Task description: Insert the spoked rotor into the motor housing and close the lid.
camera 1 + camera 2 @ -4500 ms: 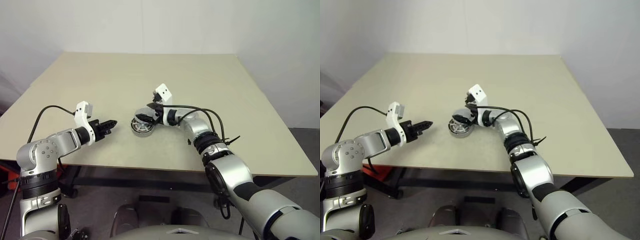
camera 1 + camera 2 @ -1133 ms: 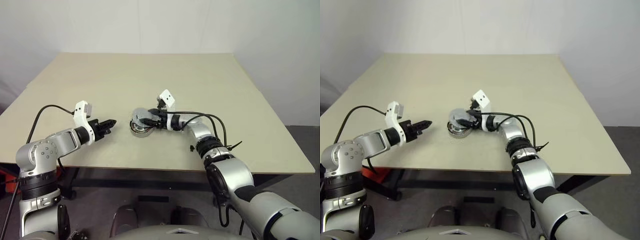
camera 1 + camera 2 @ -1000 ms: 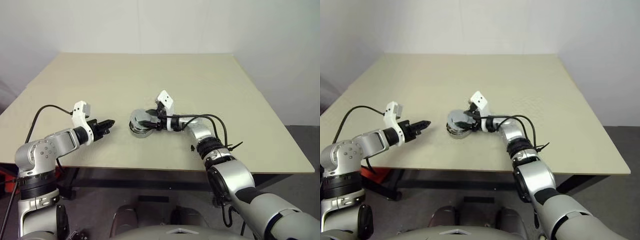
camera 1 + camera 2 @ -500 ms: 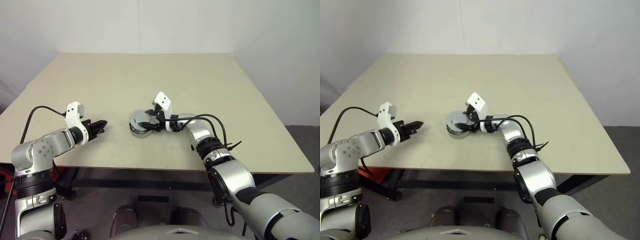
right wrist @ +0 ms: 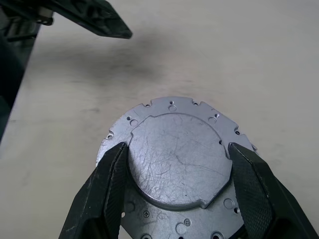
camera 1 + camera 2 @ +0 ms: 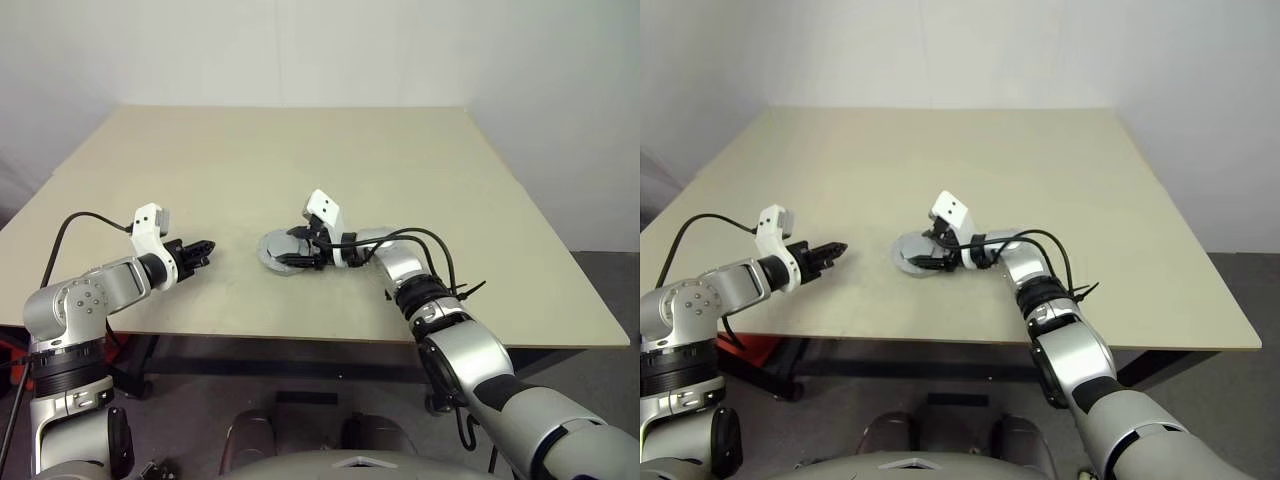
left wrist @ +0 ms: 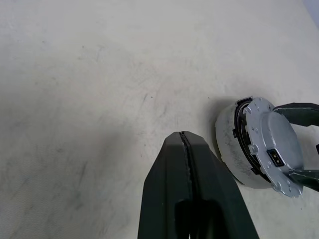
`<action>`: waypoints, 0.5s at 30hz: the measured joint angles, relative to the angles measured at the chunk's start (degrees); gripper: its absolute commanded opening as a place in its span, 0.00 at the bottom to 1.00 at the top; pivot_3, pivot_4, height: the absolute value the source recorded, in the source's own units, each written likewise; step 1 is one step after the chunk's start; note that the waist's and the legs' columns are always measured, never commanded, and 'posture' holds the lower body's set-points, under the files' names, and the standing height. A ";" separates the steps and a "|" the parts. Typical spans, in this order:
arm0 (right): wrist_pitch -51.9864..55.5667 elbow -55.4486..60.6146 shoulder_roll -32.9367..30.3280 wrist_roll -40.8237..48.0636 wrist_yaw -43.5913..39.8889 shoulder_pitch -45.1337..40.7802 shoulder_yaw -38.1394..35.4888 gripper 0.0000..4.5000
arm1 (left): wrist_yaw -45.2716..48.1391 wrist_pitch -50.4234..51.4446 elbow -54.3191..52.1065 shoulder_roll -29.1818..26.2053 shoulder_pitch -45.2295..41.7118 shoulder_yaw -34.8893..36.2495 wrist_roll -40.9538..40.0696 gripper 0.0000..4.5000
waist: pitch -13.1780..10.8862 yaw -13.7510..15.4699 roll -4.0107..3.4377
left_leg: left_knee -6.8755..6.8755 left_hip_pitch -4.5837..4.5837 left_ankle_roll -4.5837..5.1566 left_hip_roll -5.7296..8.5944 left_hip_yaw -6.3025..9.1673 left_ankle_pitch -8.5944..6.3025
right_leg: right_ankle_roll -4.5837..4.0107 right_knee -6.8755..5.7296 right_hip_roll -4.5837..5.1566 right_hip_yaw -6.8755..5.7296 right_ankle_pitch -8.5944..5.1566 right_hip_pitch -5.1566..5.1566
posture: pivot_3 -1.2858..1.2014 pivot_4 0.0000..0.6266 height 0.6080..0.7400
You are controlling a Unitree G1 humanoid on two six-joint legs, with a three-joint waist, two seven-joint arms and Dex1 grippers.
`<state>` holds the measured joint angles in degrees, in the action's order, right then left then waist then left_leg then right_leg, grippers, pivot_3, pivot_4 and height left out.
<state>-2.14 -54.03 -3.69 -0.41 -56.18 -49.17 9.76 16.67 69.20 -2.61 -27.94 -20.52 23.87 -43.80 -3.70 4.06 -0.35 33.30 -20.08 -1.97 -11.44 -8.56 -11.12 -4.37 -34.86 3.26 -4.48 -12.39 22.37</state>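
Observation:
The lid [image 5: 177, 159], a dull grey disc with a notched edge and a raised round centre, lies flat on the table's near middle. My right gripper [image 5: 178, 149] reaches in from the right. Its two black fingers [image 5: 112, 184] press on either side of the raised centre, so it is shut on the lid [image 6: 280, 250]. The motor housing [image 7: 228, 142] shows as a thick round body under the lid, its windings covered. The spoked rotor is hidden. My left gripper [image 6: 207, 246] hovers shut and empty over the table, a short way left of the stack.
The beige table [image 6: 450, 180] stretches wide around the stack, with its front edge close below both arms. A black cable loops from the right forearm [image 6: 420, 240] just above the tabletop.
The lid was held tilted over the housing with the windings showing. It now lies flat and lower, covering them. The right gripper has come down with it.

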 measured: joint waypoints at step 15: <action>-0.60 -1.22 -0.11 -0.71 1.35 -0.42 0.10 0.68 | 0.00 0.00 -0.13 0.17 0.02 0.00 0.00 0.00 | 0.00 0.00 0.00 | 0.01 0.00 -0.01 0.00 0.00 0.01 | 0.00 -0.01 0.00 0.00 0.00 -0.01 | 0.52 0.00 1.00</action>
<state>-2.74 -55.26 -3.80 -1.12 -54.83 -49.60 9.86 16.67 69.19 -2.74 -27.77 -20.51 23.88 -43.80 -3.70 4.06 -0.35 33.31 -20.08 -1.98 -11.44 -8.57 -11.11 -4.37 -34.87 3.27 -4.48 -12.39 22.37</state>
